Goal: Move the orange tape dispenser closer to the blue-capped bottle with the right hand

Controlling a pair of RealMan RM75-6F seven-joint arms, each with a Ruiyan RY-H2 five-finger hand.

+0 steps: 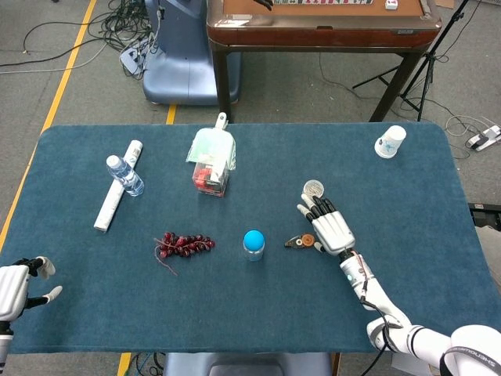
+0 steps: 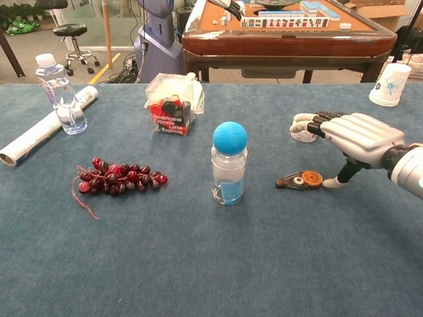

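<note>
The orange tape dispenser (image 1: 298, 241) (image 2: 300, 179) lies flat on the blue table, a short way right of the blue-capped bottle (image 1: 253, 243) (image 2: 229, 169), which stands upright. My right hand (image 1: 329, 229) (image 2: 353, 137) hovers just right of the dispenser, fingers stretched forward past it toward the round tin. Its thumb reaches down and touches the dispenser's right end; nothing is gripped. My left hand (image 1: 16, 287) hovers above the table's near left corner, holding nothing, and shows only in the head view.
A small round tin (image 1: 313, 188) (image 2: 302, 135) sits just beyond my right fingers. Red grapes (image 1: 184, 245) (image 2: 119, 178) lie left of the bottle. A plastic-wrapped box (image 1: 211, 163), a water bottle (image 1: 125, 175), a paper roll (image 1: 116, 188) and a paper cup (image 1: 390, 142) stand farther back.
</note>
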